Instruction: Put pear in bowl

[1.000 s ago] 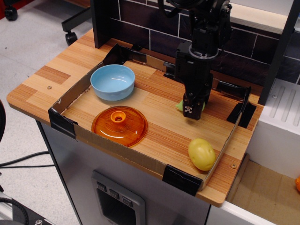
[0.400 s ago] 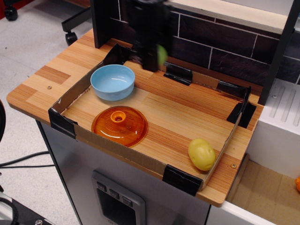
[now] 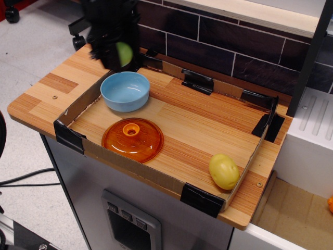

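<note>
Pear (image 3: 124, 53) held aloft in the gripper (image 3: 115, 56), above the far rim of the bowl (image 3: 125, 91).

Gripper is motion-blurred; its fingers are clamped on the pear, which is seen clear of the wooden table (image 3: 41, 91). The light-blue bowl is set at 10 o'clock within the cardboard-walled tray (image 3: 218, 127), with nothing seen inside it. An orange lid (image 3: 132, 140) is placed knob-up at 6 o'clock of the bowl, just beside it. A rounder yellow-green fruit (image 3: 223, 171) is lodged at 4 o'clock of the tray, against the right wall, well apart from the bowl.
</note>
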Available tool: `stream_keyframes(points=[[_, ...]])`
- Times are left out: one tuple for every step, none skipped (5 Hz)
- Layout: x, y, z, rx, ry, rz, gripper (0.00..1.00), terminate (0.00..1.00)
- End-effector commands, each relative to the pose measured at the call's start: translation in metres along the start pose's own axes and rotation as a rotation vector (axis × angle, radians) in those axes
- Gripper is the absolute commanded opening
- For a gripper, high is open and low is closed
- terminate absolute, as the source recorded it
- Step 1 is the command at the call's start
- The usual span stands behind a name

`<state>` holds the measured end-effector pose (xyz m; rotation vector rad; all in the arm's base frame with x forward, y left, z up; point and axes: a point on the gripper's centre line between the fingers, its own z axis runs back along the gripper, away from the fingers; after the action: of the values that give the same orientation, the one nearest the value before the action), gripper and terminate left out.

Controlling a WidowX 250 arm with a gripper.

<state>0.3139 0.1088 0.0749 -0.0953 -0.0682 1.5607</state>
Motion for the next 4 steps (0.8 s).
stream_keyframes(points=[[0.023, -0.008, -0.006, -0.009, -0.007, -0.036, 0.0, 0.0], [0.014, -0.009, -0.006, -0.014, 0.004, -0.042, 0.0, 0.0], [0.01, -0.009, -0.006, -0.007, 0.008, -0.037, 0.0, 0.0], [0.009, -0.009, -0.007, 0.003, -0.017, -0.032, 1.0, 0.0]])
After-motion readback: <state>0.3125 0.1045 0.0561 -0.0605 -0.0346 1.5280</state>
